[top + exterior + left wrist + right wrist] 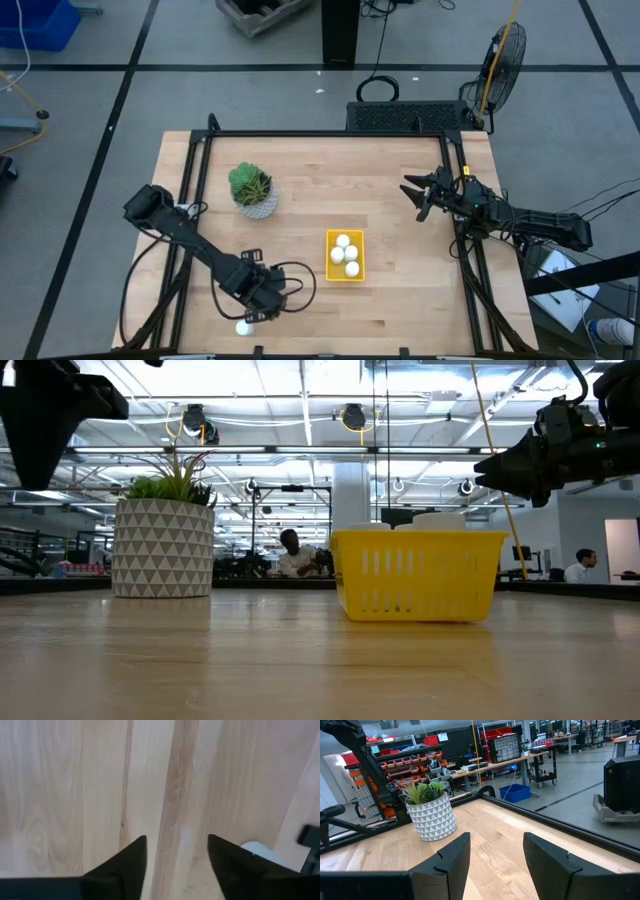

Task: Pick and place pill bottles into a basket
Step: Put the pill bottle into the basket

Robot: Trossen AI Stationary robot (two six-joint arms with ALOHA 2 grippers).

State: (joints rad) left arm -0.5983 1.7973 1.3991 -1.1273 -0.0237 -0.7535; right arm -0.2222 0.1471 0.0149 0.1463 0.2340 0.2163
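Note:
The yellow basket (345, 257) stands on the table right of centre, with several white pill bottles (346, 254) inside; it also shows in the low view (415, 575). One more white pill bottle (243, 327) rests on the table by the near edge. My left gripper (258, 308) hangs open well above the wood, pointing down. The bottle (260, 852) sits outside one of its fingers (235, 865), not between them. My right gripper (420, 195) is open and empty in the air near the table's right edge.
A green plant in a white patterned pot (254, 194) stands at the table's left back, also seen in the low view (165, 545). A black frame rail (330, 133) runs along the far edge. Bare wood (400, 310) lies right of the basket.

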